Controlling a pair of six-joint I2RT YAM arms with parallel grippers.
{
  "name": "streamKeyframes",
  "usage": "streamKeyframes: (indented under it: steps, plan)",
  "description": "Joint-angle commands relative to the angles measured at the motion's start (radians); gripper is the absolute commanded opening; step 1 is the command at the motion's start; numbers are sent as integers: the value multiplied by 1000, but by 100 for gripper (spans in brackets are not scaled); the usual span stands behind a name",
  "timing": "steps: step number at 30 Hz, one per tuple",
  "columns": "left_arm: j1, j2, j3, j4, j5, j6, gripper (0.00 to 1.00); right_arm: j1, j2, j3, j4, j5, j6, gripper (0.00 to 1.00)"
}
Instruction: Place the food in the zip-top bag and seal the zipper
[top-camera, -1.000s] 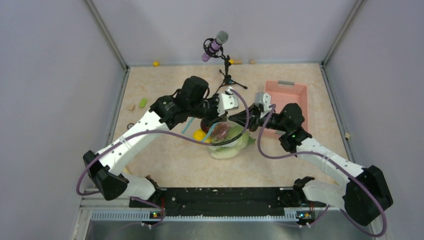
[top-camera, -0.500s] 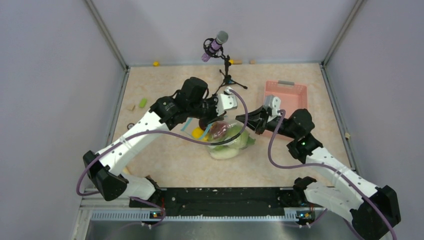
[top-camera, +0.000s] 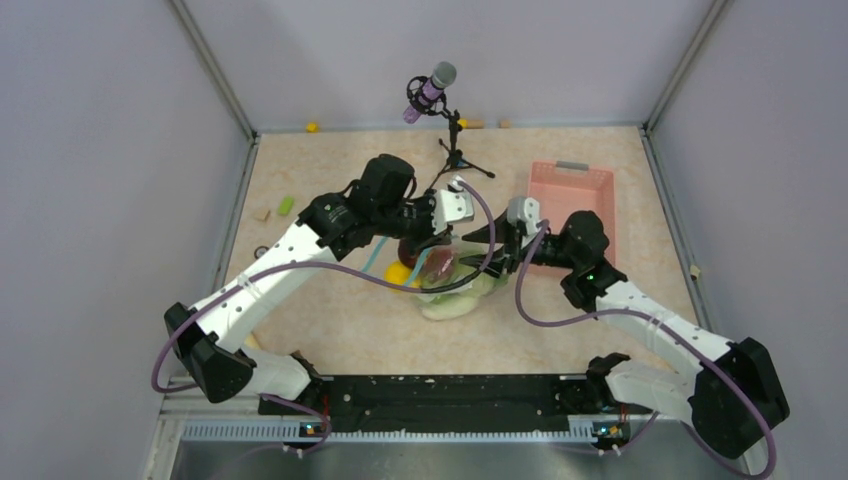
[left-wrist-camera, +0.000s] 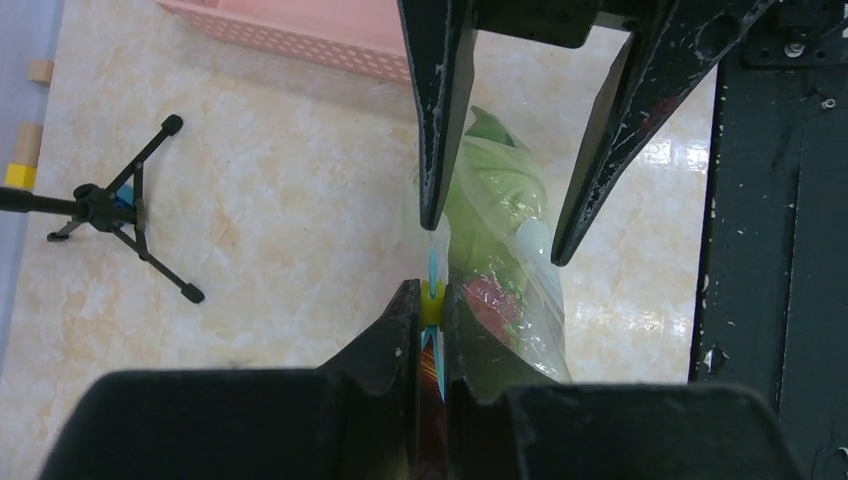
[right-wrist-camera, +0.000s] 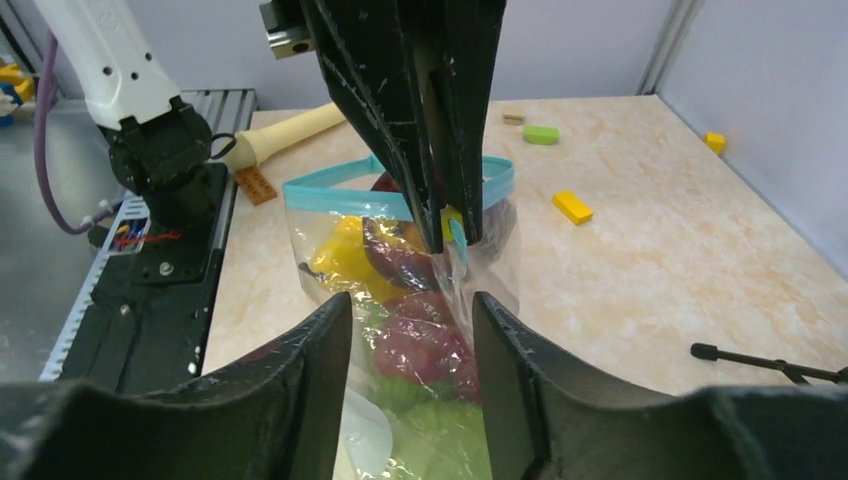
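Note:
The clear zip-top bag (top-camera: 458, 282) hangs upright, holding the food: yellow fruit (right-wrist-camera: 343, 255), dark red pieces (right-wrist-camera: 425, 345), green cabbage (right-wrist-camera: 440, 430) and a white vegetable (right-wrist-camera: 365, 440). My left gripper (left-wrist-camera: 431, 300) is shut on the light blue zipper (right-wrist-camera: 340, 200) at its small yellow slider (right-wrist-camera: 452, 222), near the bag's right end in the right wrist view. My right gripper (right-wrist-camera: 412, 310) is open, one finger on each side of the bag just below the zipper. In the top view the left gripper (top-camera: 432, 243) and the right gripper (top-camera: 478, 243) meet over the bag.
A pink lattice basket (top-camera: 570, 195) stands behind the right arm. A microphone on a tripod (top-camera: 440, 100) stands at the back. Small loose blocks lie about: a green one (right-wrist-camera: 541, 133), a yellow one (right-wrist-camera: 572, 207), a brown one (right-wrist-camera: 256, 185).
My right gripper drew back to the right half a second ago and has now come back to the bag, open. My left gripper has kept its hold on the zipper.

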Motion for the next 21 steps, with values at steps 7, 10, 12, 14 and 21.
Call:
streamKeyframes:
  steps: [7, 10, 12, 14, 21]
  plan:
    - [0, -56, -8, 42, 217, 130, 0, -5, 38, 21, 20, -39, -73, 52]
    - [-5, -51, 1, 40, 246, 151, 0, -5, 46, 8, 28, -18, -75, 52]
    - [-12, -41, 8, 50, 243, 144, 0, -5, 50, -4, 67, -19, -49, 48]
    - [-23, -21, 16, 60, 226, 126, 0, -5, 49, -21, 131, -32, -4, 43]
    - [-37, 48, 66, 27, 196, 105, 0, -4, 11, -56, 178, -14, 59, 0]
